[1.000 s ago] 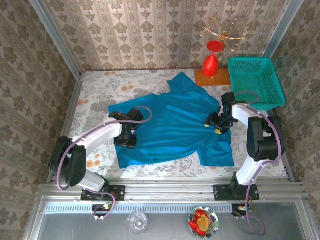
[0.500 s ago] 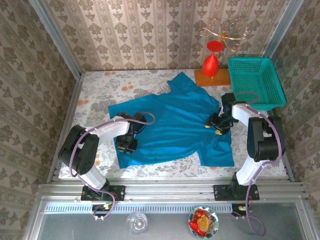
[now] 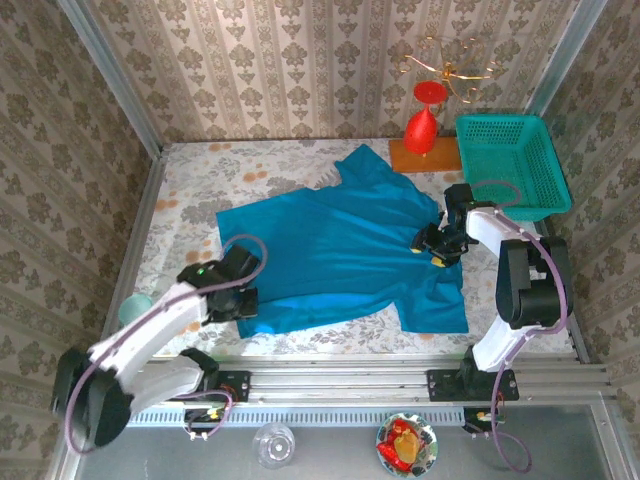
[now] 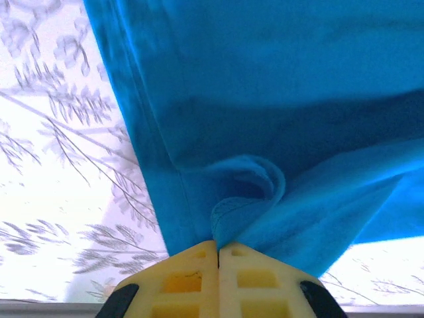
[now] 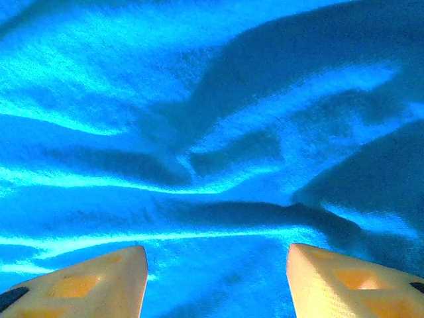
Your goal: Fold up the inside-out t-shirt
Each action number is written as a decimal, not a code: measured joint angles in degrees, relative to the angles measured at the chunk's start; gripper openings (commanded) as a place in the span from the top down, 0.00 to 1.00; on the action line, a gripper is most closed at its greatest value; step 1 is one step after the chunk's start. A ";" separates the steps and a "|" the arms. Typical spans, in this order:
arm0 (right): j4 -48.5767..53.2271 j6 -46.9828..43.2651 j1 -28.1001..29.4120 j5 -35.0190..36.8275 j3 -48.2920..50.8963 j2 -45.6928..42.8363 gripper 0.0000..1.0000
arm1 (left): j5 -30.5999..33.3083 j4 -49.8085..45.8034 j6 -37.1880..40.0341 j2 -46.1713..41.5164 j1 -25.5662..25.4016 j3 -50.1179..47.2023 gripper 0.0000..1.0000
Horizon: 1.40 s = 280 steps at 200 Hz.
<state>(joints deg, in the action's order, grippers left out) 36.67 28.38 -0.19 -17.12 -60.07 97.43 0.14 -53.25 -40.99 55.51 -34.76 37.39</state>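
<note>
The left gripper, pinching the t-shirt at its 7 o'clock corner, should lift slowly; the right gripper hangs with its jaws apart.

A staged home-like test booth is suggested: damask wallpaper panels are framed by aluminium profiles, a floral tablecloth is laid, and a red ornament is set at 1 o'clock.
</note>
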 measured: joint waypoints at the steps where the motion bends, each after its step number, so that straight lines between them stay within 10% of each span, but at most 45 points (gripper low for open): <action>1: 0.00 0.00 0.00 0.00 0.00 0.00 0.41 | -0.28 0.00 -0.39 -0.87 -0.02 -0.37 0.99; 47: 0.87 -0.15 0.00 0.04 0.00 0.00 0.42 | -8.74 -1.44 -10.56 -22.01 -0.02 -9.33 0.90; 93: 0.92 -0.13 0.00 0.22 0.00 0.00 0.42 | -14.12 -6.25 -12.70 -28.15 -0.02 -10.03 0.63; 124: 1.31 0.02 0.00 0.17 -0.11 -0.37 0.44 | -14.32 -8.48 -12.96 -27.63 0.00 -6.56 0.64; 172: 1.84 -0.02 1.84 -1.01 -2.08 -1.49 0.45 | -9.55 -4.63 -8.04 -11.76 3.76 3.89 0.61; 280: 4.50 -0.98 3.85 -1.90 -9.22 -1.49 0.45 | -12.70 15.78 18.40 31.39 34.86 24.98 0.55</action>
<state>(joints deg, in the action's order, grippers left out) 41.17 27.40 3.66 -19.03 -69.30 95.94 -12.56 -37.47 -22.59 86.89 0.10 62.37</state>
